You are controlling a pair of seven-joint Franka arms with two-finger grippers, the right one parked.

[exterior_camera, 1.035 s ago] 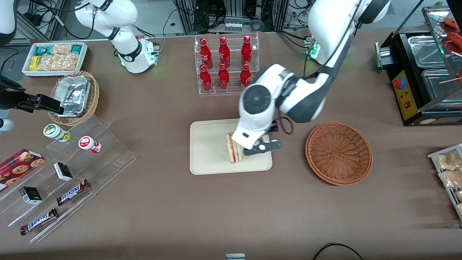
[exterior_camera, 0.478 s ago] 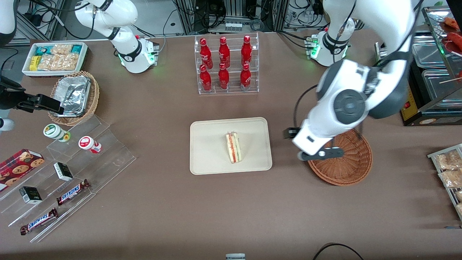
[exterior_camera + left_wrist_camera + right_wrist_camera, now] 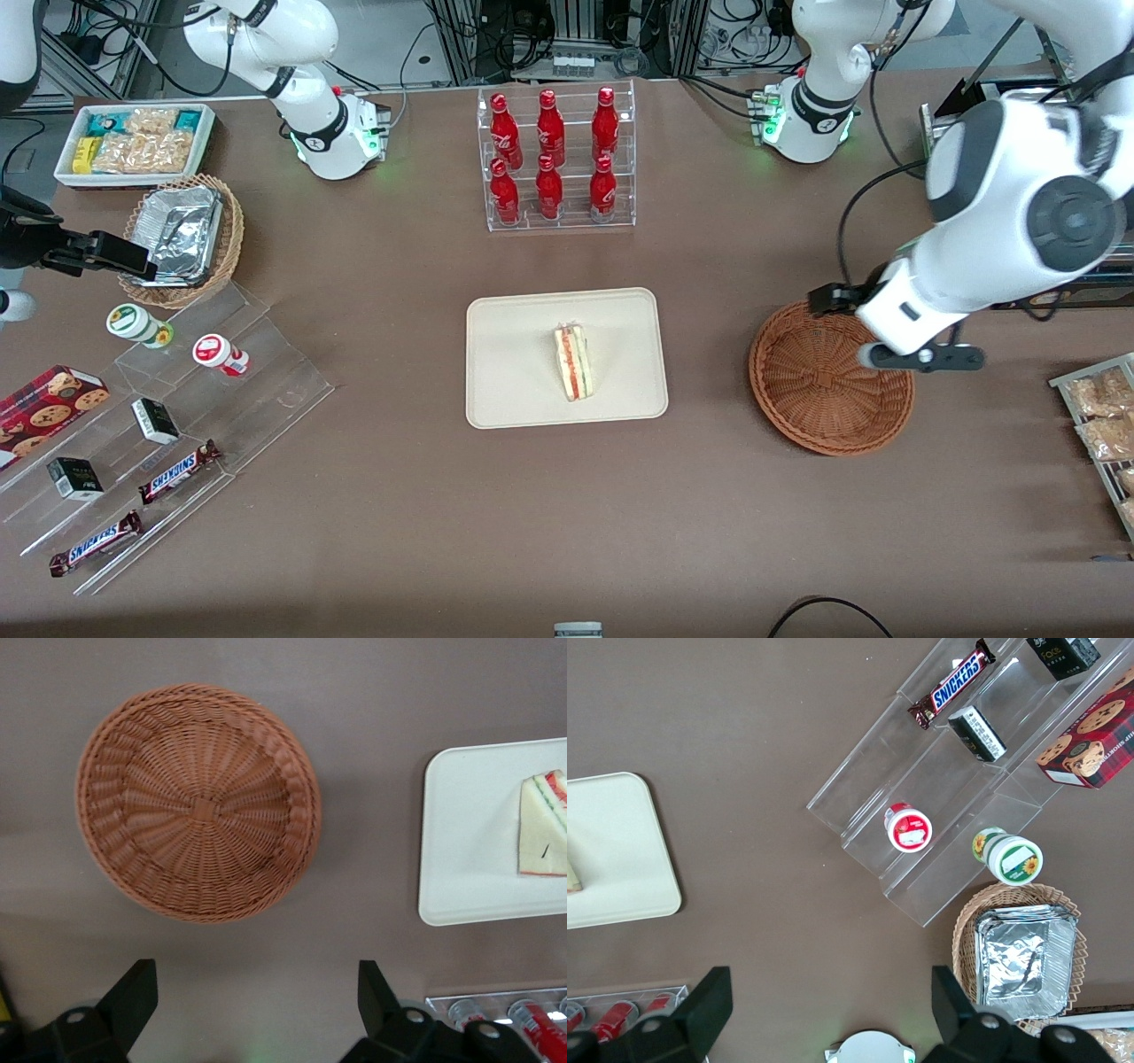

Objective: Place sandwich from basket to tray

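Note:
The sandwich (image 3: 574,361) lies flat on the cream tray (image 3: 509,354), about in its middle, with its red and green filling edge showing. Nothing touches it. The reddish-brown basket (image 3: 819,381) stands empty beside the tray, toward the working arm's end of the table. My left gripper (image 3: 921,357) hangs high above the basket's rim on the side away from the front camera. The left wrist view looks down on the basket (image 3: 197,802), the tray (image 3: 461,842) and the sandwich (image 3: 542,828), and the gripper (image 3: 255,992) is open with nothing between its fingers.
An acrylic rack of red bottles (image 3: 554,159) stands farther from the front camera than the tray. A food warmer (image 3: 1036,177) and a snack rack (image 3: 1099,416) sit at the working arm's end. Acrylic steps with candy bars (image 3: 177,416), a tan foil-tray basket (image 3: 182,235) and a white bin (image 3: 133,142) are at the parked arm's end.
The gripper has left the sandwich on the tray and swung away over the basket toward the working arm's end, rising as it went. The sandwich has stayed where it was.

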